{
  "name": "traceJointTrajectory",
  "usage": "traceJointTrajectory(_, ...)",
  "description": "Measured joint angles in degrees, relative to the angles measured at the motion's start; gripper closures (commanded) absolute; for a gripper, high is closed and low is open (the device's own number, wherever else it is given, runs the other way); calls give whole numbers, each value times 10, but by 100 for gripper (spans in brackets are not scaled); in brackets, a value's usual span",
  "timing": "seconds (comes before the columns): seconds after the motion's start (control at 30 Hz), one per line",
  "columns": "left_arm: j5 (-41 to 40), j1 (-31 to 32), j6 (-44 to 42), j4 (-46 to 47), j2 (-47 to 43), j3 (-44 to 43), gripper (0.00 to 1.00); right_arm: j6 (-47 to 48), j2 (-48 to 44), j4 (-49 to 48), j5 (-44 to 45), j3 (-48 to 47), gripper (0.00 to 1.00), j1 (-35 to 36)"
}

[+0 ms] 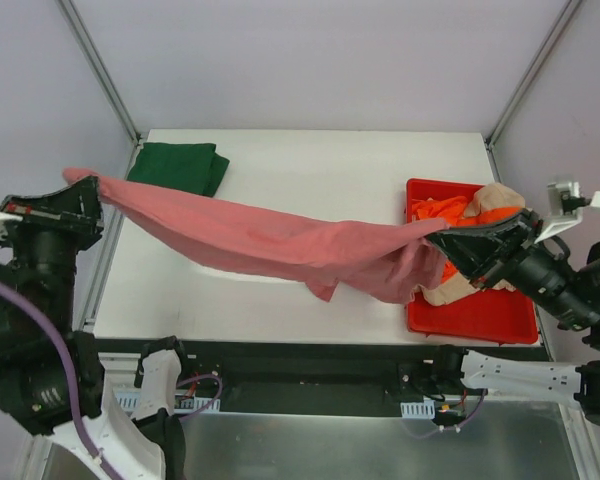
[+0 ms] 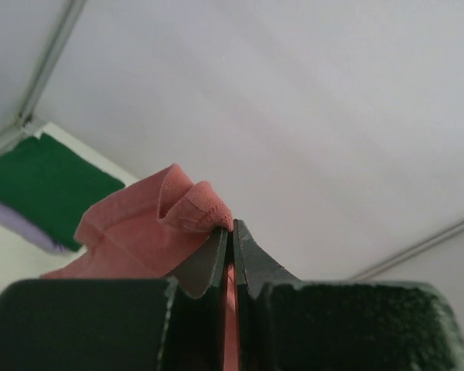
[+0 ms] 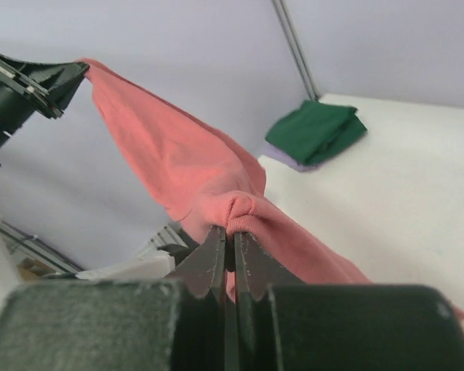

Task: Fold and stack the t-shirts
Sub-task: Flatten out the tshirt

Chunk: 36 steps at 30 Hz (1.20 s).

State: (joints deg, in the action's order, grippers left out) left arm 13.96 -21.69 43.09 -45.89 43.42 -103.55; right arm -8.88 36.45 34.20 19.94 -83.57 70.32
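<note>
A dusty rose-red t-shirt (image 1: 270, 240) hangs stretched across the table between both arms. My left gripper (image 1: 83, 190) is shut on one end of it, off the table's left edge; the left wrist view shows cloth (image 2: 151, 224) pinched between the jaws of my left gripper (image 2: 232, 228). My right gripper (image 1: 435, 238) is shut on the other end, above the bin's left side. In the right wrist view my right gripper (image 3: 232, 236) holds a bunched fold (image 3: 240, 209). A folded dark green t-shirt (image 1: 178, 167) lies at the back left on a pale lilac one (image 3: 282, 160). Orange (image 1: 442, 209) and beige (image 1: 495, 195) t-shirts lie in the bin.
A red plastic bin (image 1: 475, 312) stands at the table's right side, under my right arm. The white table (image 1: 310, 165) has metal frame posts (image 1: 100, 70) at its back corners. The shirt's lower part sags toward the tabletop in the middle.
</note>
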Motion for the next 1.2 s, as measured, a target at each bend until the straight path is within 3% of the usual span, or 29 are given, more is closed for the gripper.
traceJointTrajectory(0.23, -97, 0, -25, -53, 43, -175, 100, 29, 53, 11, -54, -119, 100, 0)
traceJointTrajectory(0.37, -150, 0, -36, -64, 60, -200, 100, 47, 61, 6, -50, -136, 99, 0)
traceJointTrajectory(0.57, -209, 0, -37, -71, 95, -153, 100, 123, 83, -11, 87, -144, 100, 1)
traceJointTrajectory(0.77, -162, 4, -29, -13, 146, 18, 100, 269, 148, -120, 272, -84, 99, -13)
traceJointTrajectory(0.83, -151, 4, -19, 31, 160, 95, 100, 291, 188, -140, 286, -74, 100, -55)
traceJointTrajectory(0.97, -141, 8, -9, 84, 198, 188, 100, 265, 276, -149, 228, -45, 100, -220)
traceJointTrajectory(1.07, -140, 28, -5, 124, 242, 217, 100, 217, 332, -162, 143, -5, 99, -328)
traceJointTrajectory(1.2, -179, 84, -7, 174, 377, 198, 100, 156, 423, -209, 41, 29, 100, -421)
